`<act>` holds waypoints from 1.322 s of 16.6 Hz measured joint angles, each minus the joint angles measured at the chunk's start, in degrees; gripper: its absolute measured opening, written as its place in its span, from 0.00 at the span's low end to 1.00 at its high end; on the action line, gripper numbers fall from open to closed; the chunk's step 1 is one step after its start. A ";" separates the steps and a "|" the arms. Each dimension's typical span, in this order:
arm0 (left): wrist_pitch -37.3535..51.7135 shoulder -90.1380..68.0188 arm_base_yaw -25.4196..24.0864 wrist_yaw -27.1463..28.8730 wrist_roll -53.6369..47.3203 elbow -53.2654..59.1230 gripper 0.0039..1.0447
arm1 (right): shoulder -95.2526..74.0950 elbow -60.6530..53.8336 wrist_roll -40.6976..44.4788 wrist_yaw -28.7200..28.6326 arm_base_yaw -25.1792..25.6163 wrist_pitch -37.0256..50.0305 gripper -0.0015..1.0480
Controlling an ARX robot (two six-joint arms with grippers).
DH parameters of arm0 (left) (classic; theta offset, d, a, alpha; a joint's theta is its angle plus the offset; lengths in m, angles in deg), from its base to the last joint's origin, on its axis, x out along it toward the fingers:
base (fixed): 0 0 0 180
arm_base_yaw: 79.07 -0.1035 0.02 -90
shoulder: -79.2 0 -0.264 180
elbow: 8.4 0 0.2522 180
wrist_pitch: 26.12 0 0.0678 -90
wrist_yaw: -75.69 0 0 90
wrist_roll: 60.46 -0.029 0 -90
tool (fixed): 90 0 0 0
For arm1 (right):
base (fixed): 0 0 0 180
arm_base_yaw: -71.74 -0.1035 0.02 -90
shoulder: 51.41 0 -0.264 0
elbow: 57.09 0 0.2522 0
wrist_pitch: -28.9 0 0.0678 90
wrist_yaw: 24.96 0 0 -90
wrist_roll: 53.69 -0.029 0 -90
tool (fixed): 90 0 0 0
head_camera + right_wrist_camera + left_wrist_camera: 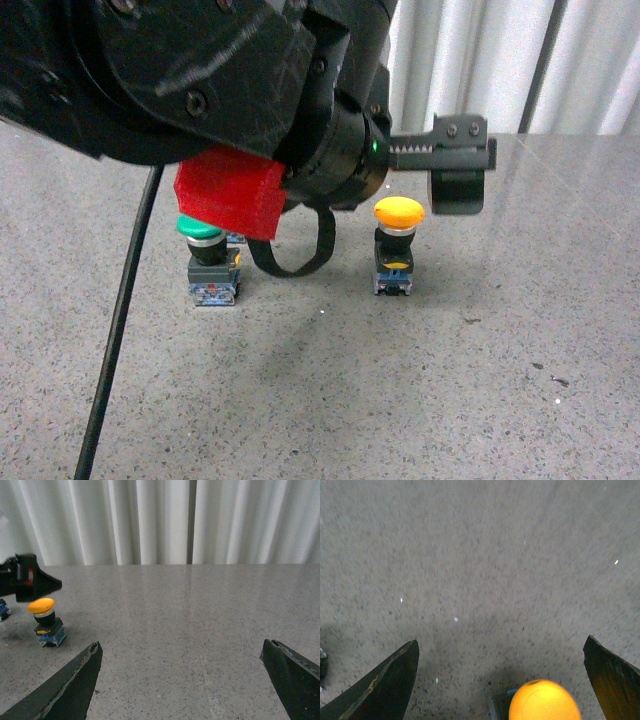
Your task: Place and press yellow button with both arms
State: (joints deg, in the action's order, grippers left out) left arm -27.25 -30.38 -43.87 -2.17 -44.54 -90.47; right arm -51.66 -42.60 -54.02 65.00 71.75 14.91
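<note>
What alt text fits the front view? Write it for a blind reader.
A yellow button stands upright on a grey speckled table, the black left gripper close above it. A green button stands further left, partly hidden by the left arm.

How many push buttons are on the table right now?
2. The yellow button stands upright right of centre. The green button stands to its left, cap partly covered by the left arm. That arm blocks much of the view, so others may be hidden.
</note>
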 joint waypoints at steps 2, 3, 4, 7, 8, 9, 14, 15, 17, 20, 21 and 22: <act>3.13 5.77 -1.11 0.07 -1.77 1.79 0.94 | 0.00 0.00 0.02 0.00 0.00 -0.02 0.94; 4.55 9.01 -2.01 0.09 -3.06 2.73 0.94 | 0.00 0.00 0.02 0.00 0.00 0.00 0.94; 6.36 13.14 -3.48 0.46 -4.92 4.13 0.94 | 0.00 0.00 0.00 0.00 0.00 0.00 0.94; 8.72 28.30 -9.62 0.39 -12.26 12.68 0.94 | 0.00 0.00 0.02 0.00 0.00 0.00 0.94; 9.03 33.90 -11.61 -0.24 -14.47 16.17 0.94 | 0.00 0.00 0.02 0.00 0.00 -0.02 0.94; 8.04 40.52 -14.08 -2.25 -16.15 20.24 0.94 | 0.00 0.00 0.02 0.00 0.00 -0.02 0.94; 5.29 65.66 -24.13 -0.85 -16.76 41.88 0.70 | 0.00 0.00 0.00 0.00 0.00 -0.02 0.94; 5.99 69.75 -25.38 -1.99 -16.37 47.08 0.58 | 0.00 0.00 0.00 0.00 0.00 -0.02 0.94; 7.50 73.07 -27.43 -4.13 -16.31 51.74 0.36 | 0.00 0.00 0.02 0.00 0.00 -0.02 0.94; 7.69 77.53 -29.62 -6.45 -16.28 57.02 0.04 | 0.00 0.00 0.02 0.00 0.00 -0.02 0.94; 7.67 78.01 -30.23 -7.37 -16.26 57.37 0.01 | 0.00 0.00 0.02 0.00 0.00 -0.02 0.94; 7.63 78.82 -32.04 -9.92 -16.24 57.92 0.01 | 0.00 0.00 0.00 0.00 0.00 0.00 0.94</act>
State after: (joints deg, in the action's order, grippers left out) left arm -19.63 48.43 -75.91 -12.09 -60.78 -32.55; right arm -51.66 -42.60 -54.02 65.00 71.75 14.91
